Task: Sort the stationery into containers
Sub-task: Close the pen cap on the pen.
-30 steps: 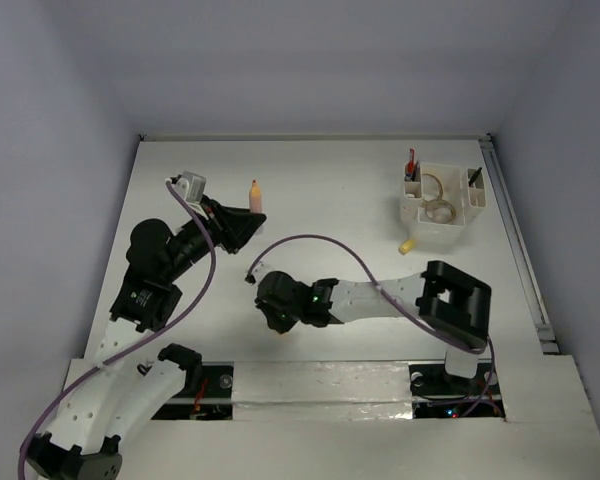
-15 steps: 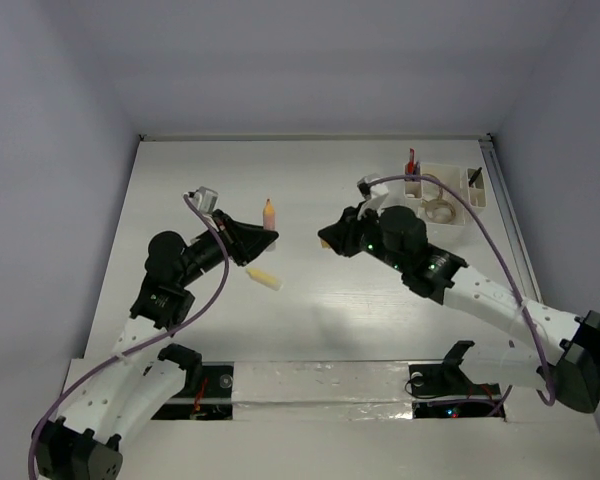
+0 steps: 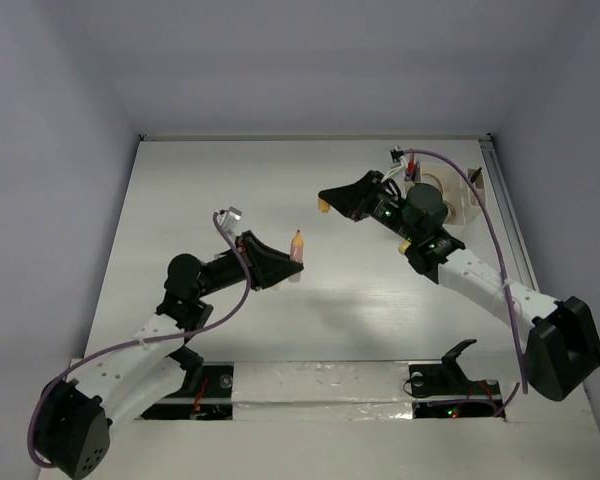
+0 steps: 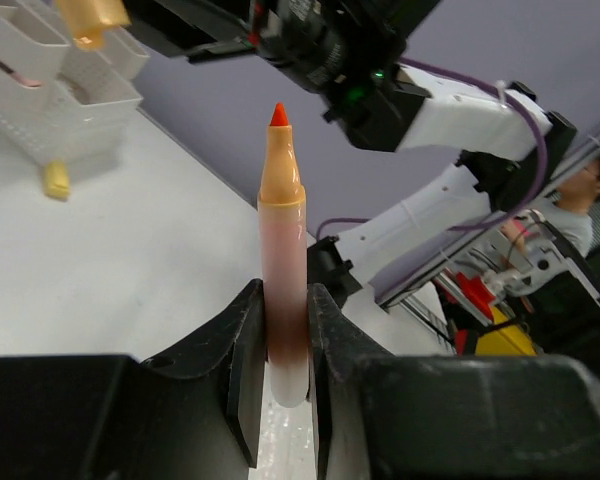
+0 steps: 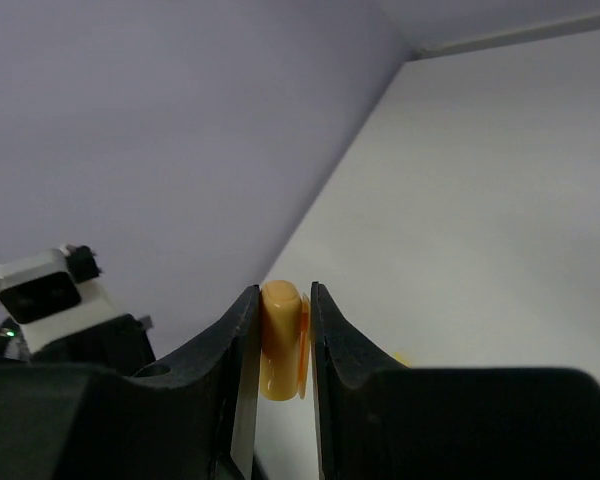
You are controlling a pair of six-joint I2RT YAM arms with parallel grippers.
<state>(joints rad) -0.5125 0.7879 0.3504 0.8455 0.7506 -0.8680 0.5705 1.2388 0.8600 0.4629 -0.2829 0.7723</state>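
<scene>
My left gripper (image 3: 288, 264) is shut on an uncapped marker (image 3: 297, 246) with a pink-orange barrel and a red-orange tip. It holds the marker upright above the middle of the table, and the wrist view shows the barrel (image 4: 282, 250) clamped between the jaws (image 4: 282, 335). My right gripper (image 3: 327, 203) is shut on a small yellow-orange cap (image 5: 280, 340) and holds it in the air left of the white organiser (image 3: 458, 205). The right arm partly hides the organiser. A red pen (image 3: 411, 162) stands in it. The organiser also shows in the left wrist view (image 4: 50, 100).
A small yellow block (image 4: 55, 181) lies on the table by the organiser's near side. A metal rail (image 3: 515, 250) runs along the right table edge. The table's walls are close on three sides.
My right arm swung from the table's near middle up over the middle, carrying the cap. My left gripper moved right and nearer with the marker.
</scene>
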